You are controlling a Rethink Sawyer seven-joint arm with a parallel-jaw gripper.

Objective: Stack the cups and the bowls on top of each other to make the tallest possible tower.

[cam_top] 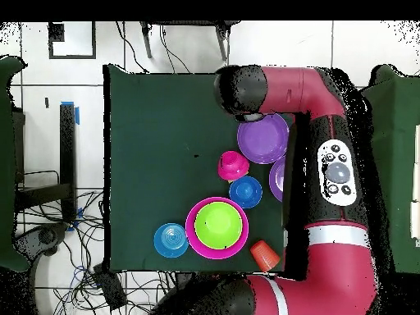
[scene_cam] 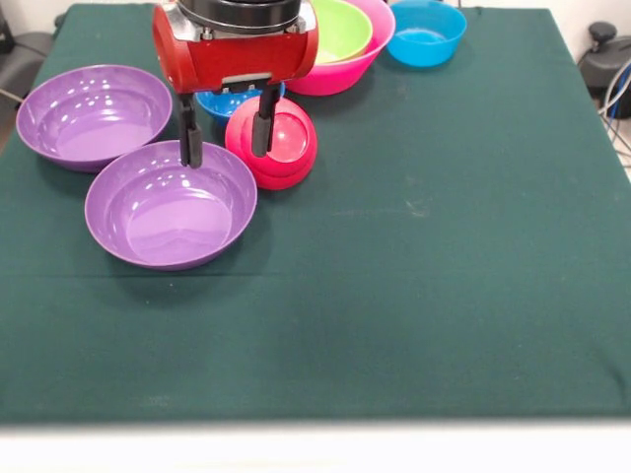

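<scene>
The two purple bowls stand rim up on the green table (scene_cam: 444,296). The nearer purple bowl (scene_cam: 170,205) and the farther purple bowl (scene_cam: 94,115) touch or almost touch at the rims. Being round, they have no long axis; their openings face straight up.

Just beside the nearer purple bowl, toward the table's middle, the small crimson bowl (scene_cam: 272,143) lies upside down, dome up. Behind it sits the small dark blue bowl (scene_cam: 225,102), largely hidden by the arm in the front view; the overhead view shows it fully (cam_top: 245,192). The lime green bowl (scene_cam: 341,28) is nested inside the big pink bowl (scene_cam: 345,61) at the far edge. The light blue bowl (scene_cam: 426,32) stands apart, beside the pink one. An orange-red cup (cam_top: 264,254) lies near the table edge by the robot's base; its exact colour is uncertain.

The gripper (scene_cam: 225,138) hangs with fingers spread and holds nothing. In the front view, one finger is in front of the far rim of the nearer purple bowl, the other in front of the crimson bowl.

The near half of the table and its whole side away from the purple bowls are free.
</scene>
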